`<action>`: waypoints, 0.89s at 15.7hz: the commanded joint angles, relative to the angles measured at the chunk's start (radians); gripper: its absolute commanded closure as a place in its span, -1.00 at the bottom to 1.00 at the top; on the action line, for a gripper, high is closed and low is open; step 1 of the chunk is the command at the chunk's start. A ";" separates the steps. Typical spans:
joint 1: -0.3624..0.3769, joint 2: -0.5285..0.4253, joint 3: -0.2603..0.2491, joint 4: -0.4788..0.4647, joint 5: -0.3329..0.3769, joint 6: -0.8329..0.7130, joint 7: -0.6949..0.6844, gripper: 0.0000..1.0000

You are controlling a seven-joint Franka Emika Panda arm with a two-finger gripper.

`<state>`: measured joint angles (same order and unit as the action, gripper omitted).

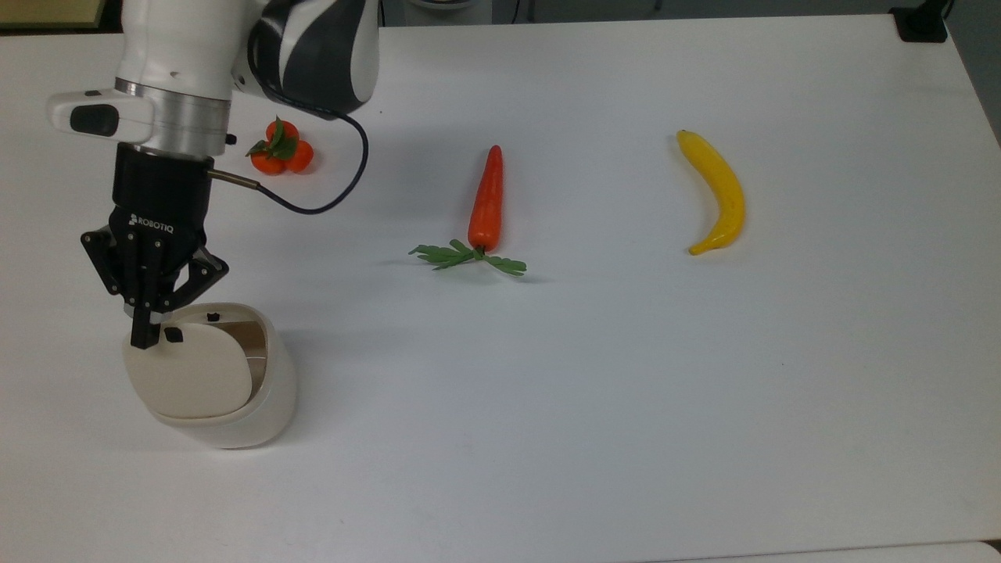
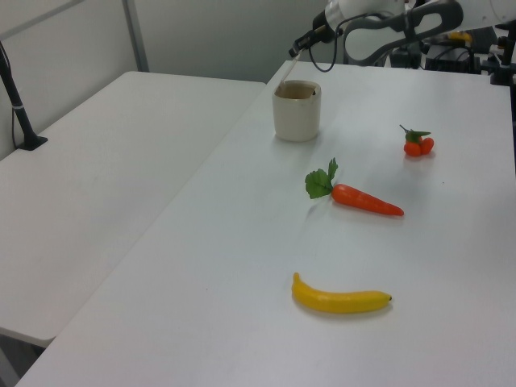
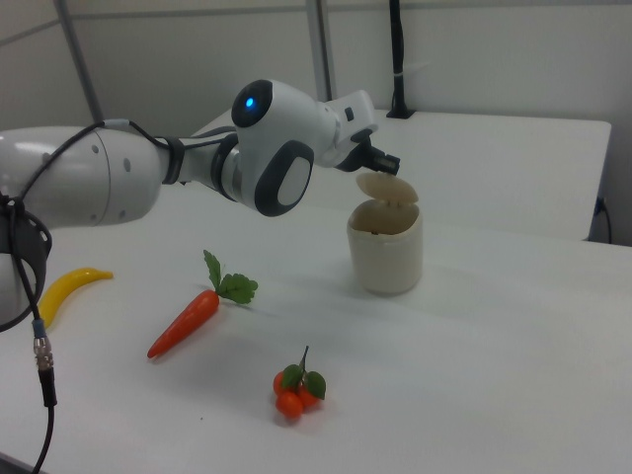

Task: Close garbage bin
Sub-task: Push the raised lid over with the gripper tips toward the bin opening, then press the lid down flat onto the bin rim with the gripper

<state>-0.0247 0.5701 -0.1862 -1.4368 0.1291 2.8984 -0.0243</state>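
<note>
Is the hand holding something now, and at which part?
Nothing seems held: the hand, fingers together, only touches the raised lid of the garbage bin near its free edge.

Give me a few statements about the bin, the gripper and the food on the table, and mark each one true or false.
1. The bin's lid is fully shut. False: it is tilted partway down, and a gap shows below it.
2. The gripper is at the lid's edge. True.
3. The carrot lies between the banana and the oranges in the top view. True.
4. The banana is inside the bin. False: it lies on the table, far from the bin.
5. The oranges touch the carrot. False: they lie apart.
</note>
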 commanded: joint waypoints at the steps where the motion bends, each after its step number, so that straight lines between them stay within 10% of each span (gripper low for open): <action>1: -0.015 -0.082 0.010 -0.082 -0.016 -0.132 -0.086 1.00; 14: -0.061 -0.072 0.102 -0.091 -0.017 -0.237 -0.157 1.00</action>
<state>-0.0750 0.5245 -0.1088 -1.4922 0.1278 2.6822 -0.1560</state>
